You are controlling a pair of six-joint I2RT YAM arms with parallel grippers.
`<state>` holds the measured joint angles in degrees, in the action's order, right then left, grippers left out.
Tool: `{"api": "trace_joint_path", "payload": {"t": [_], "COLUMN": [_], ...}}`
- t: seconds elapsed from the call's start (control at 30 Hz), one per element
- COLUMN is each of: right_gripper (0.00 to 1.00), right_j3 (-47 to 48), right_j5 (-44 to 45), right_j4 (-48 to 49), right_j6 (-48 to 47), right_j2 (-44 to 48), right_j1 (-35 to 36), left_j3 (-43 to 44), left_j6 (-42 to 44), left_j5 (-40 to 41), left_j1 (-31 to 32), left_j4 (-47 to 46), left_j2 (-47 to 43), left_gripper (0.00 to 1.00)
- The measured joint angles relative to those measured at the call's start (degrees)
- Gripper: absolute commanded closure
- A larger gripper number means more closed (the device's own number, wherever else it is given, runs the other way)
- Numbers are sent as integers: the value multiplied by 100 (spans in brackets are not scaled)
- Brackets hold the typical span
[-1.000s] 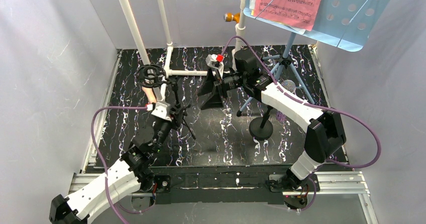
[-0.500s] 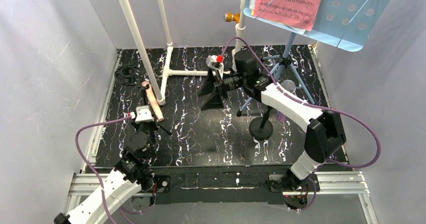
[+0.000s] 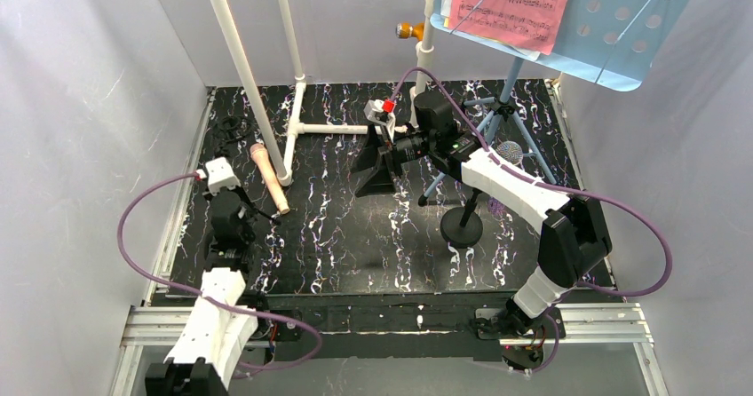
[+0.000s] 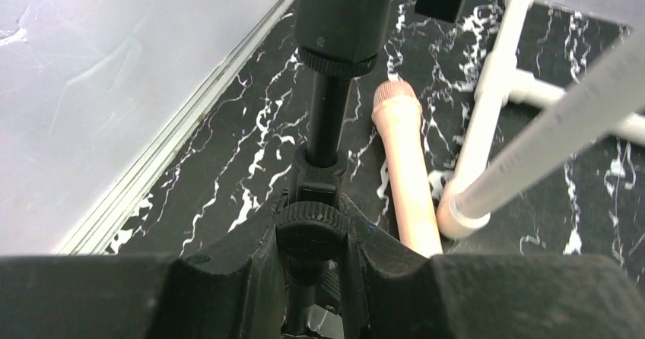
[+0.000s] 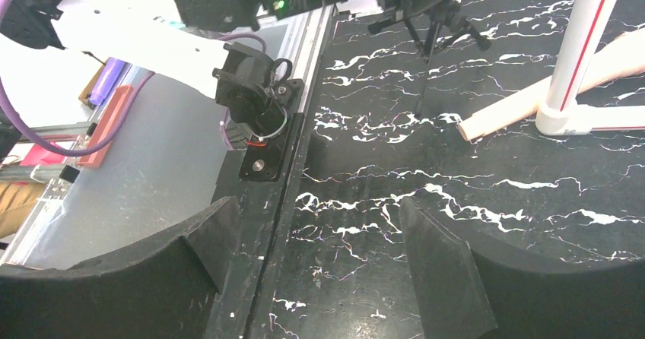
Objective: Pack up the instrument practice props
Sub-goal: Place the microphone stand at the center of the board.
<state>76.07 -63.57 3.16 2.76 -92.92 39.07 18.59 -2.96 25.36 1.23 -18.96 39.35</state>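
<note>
My left gripper [image 3: 233, 202] is shut on the black tripod mic mount [image 4: 310, 231], gripping its stem at the knob, near the table's left edge. The mount's ring head [image 3: 233, 128] points to the far left. The pink microphone [image 3: 269, 176] lies loose on the table to the mount's right, against the white pipe frame [image 3: 266, 103], and also shows in the left wrist view [image 4: 405, 175]. My right gripper [image 3: 377, 170] hangs open and empty over the table's middle [image 5: 319, 255]. The glittery purple microphone [image 3: 507, 154] stands in the round-base mount [image 3: 462, 227].
The light-blue music rack [image 3: 622, 32] with a pink sheet-music page [image 3: 511, 1] stands high at the back right on its blue tripod legs [image 3: 497, 116]. White pipe frame feet [image 3: 328, 130] lie at the back centre. Grey walls close in on both sides.
My left arm has swung left and back with the tripod mount. The pink microphone still lies on the table. The right arm has not moved.
</note>
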Motion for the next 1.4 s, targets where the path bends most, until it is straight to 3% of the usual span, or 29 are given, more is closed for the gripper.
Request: {"api": "trace_joint_path", "payload": {"t": [0.33,0.7,1.0,1.2,1.4], "right_gripper": [13,14,13,13,13], "right_j3": [0,0,0,0,0], "right_j5": [-4,-4,-4,-2,-2], "right_j4": [0,-17,-26,-35,-42], "right_j6": [0,-39,-90,-127,-146], "right_j2": [-2,-11,-24,-24,-24], "right_j1": [0,0,0,0,0], "left_j3": [496,1235,745,455,424], "left_j6": [-450,-35,282,341,339], "left_j5": [-1499,-2358,-2710,-2708,-2669], "left_j1": [-1589,-1834,-1838,-1838,-1838], "left_j4": [-1279,-2280,-2896,-2767,-2288], "left_j2": [1840,3519,3425,3088,2809], "left_gripper": [100,100,100,99,87]}}
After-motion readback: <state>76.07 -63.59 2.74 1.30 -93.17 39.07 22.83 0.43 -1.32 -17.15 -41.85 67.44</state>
